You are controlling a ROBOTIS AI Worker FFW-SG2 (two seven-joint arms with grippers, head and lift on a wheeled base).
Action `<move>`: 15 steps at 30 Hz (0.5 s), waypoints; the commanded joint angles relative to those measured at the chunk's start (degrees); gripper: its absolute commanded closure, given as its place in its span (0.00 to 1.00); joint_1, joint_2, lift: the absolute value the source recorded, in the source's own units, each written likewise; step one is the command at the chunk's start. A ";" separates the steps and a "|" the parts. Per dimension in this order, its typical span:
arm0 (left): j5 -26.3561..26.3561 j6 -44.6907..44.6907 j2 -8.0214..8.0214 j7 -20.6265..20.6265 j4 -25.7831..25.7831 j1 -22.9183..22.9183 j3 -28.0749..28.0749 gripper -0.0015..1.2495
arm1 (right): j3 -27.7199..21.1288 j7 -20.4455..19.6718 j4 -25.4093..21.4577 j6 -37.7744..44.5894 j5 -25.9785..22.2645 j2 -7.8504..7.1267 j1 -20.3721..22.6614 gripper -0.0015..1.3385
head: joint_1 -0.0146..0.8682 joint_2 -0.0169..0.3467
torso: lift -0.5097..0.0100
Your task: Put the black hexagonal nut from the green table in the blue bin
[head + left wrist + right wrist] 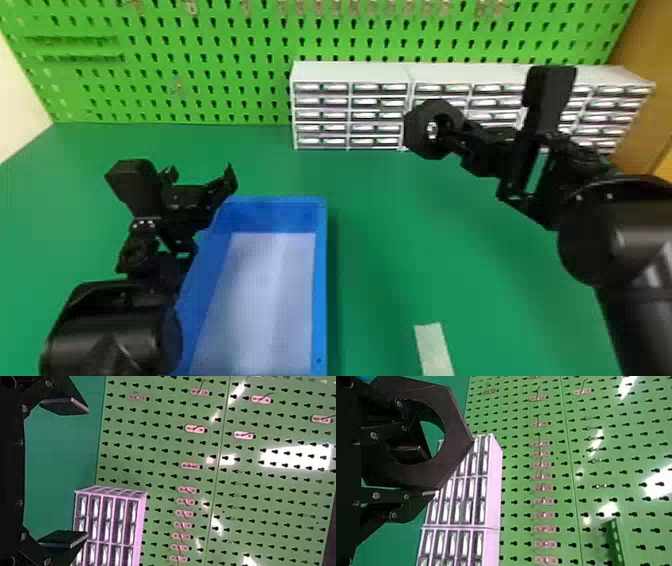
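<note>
Right gripper (427,472) clamped on one side of black hexagonal nut (457,435), raised off green table (400,225), well apart from blue bin (320,280); left gripper (200,177) spread wide, holding nothing. Pick looks done, transfer step in hand: next move needs nut carried robot-left over bin, lowered, then released.

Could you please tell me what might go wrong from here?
The right gripper holds the nut by one side of its ring, so it might swing or slip. The nut is off to the right of the bin, so dropped now, it would probably miss. The left gripper, open near the bin's left rim, could bump the bin if it moves.
</note>
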 commanded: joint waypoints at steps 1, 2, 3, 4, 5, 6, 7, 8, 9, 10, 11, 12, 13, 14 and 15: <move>0.00 0.00 0.00 0.00 0.00 0.00 0.00 0.14 | 1.72 0.01 0.26 -1.28 0.89 0.26 0.00 0.81 | 0.79 0.19 | 0.79; 0.00 0.00 0.00 0.00 0.00 0.00 0.00 0.14 | 2.33 0.01 0.43 -1.72 0.89 0.26 0.00 0.81 | 0.79 0.19 | 0.79; 0.00 0.00 0.00 0.00 0.00 -0.09 0.00 0.14 | 2.69 0.01 0.61 -1.81 0.98 0.35 0.00 0.81 | 0.79 0.19 | 0.79; 0.00 0.00 0.00 0.00 0.00 -0.09 0.00 0.14 | 3.13 0.01 0.70 -1.90 0.98 0.35 0.00 0.81 | 0.79 0.19 | 0.79; 0.00 0.00 0.00 0.00 0.00 -0.09 0.00 0.14 | 3.65 0.01 0.79 -1.99 1.07 0.44 0.00 0.81 | 0.79 0.19 | 0.79; 0.00 0.00 0.00 0.00 0.00 -0.09 -0.09 0.14 | 4.00 0.01 0.87 -2.16 1.15 0.44 0.00 0.81 | 0.79 0.19 | 0.79; 0.00 0.00 0.00 -0.08 0.00 -0.09 -0.09 0.14 | 4.53 0.01 0.87 -2.51 1.68 0.44 0.00 0.81 | 0.79 0.19 | 0.79; 0.00 0.00 0.00 0.00 0.00 -0.09 -0.09 0.14 | 4.88 0.01 0.87 -2.69 1.77 0.44 0.00 0.81 | 0.79 0.19 | 0.79; 0.00 0.00 0.00 0.00 0.00 -0.09 -0.09 0.14 | 5.23 0.10 0.96 -2.95 1.77 0.53 0.00 0.81 | 0.79 0.19 | 0.79; 0.00 0.00 0.00 0.00 0.00 -0.09 -0.09 0.14 | 5.50 0.19 1.14 -3.39 1.86 0.53 0.00 0.81 | 0.79 0.19 | 0.79; 0.00 0.00 0.00 0.00 0.00 -0.09 -0.09 0.14 | 5.85 0.36 1.23 -3.83 2.03 0.53 0.00 0.81 | 0.79 0.19 | 0.79; 0.00 0.00 0.00 0.00 0.00 -0.09 0.00 0.14 | 6.11 0.45 1.40 -4.27 2.03 0.61 0.00 0.81 | 0.79 0.19 | 0.79; 0.00 0.00 0.00 0.00 0.00 -0.09 0.00 0.14 | 6.47 0.63 1.58 -4.71 2.12 0.70 0.00 0.81 | 0.79 0.19 | 0.79; 0.00 0.00 0.00 0.00 0.00 -0.09 0.00 0.14 | 6.73 0.80 1.67 -5.06 2.30 0.88 0.00 0.81 | 0.79 0.19 | 0.79; 0.00 0.00 0.00 0.00 0.00 -0.09 0.00 0.14 | 6.90 0.98 1.75 -5.15 2.56 1.05 0.00 0.81 | 0.79 0.19 | 0.79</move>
